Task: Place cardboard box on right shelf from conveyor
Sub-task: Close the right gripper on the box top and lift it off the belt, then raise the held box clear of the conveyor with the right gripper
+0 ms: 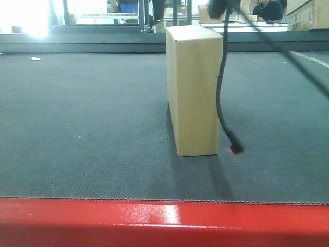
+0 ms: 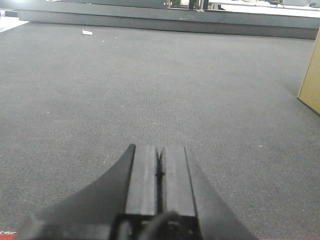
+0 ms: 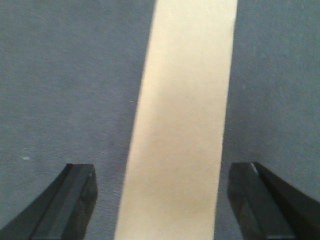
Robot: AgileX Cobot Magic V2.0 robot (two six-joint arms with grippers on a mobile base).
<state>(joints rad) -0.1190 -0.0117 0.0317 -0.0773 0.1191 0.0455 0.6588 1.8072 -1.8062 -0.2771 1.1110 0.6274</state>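
The tan cardboard box (image 1: 195,87) stands upright on the dark grey conveyor (image 1: 77,128), right of centre and behind its glossy red front edge (image 1: 154,221). In the right wrist view my right gripper (image 3: 161,170) is open above the box's narrow top face (image 3: 180,125). One finger is on each side of it, apart from the cardboard. My left gripper (image 2: 160,150) is shut on nothing, low over the belt, with the box's edge (image 2: 312,85) far off to its right. The right shelf is out of view.
A black cable (image 1: 222,92) with a red-tipped end hangs in front of the box's right side. A small white scrap (image 1: 35,58) lies on the belt at the far left. Beyond the far rail (image 1: 82,43) are racks, cartons (image 1: 308,13) and a seated person (image 1: 267,9).
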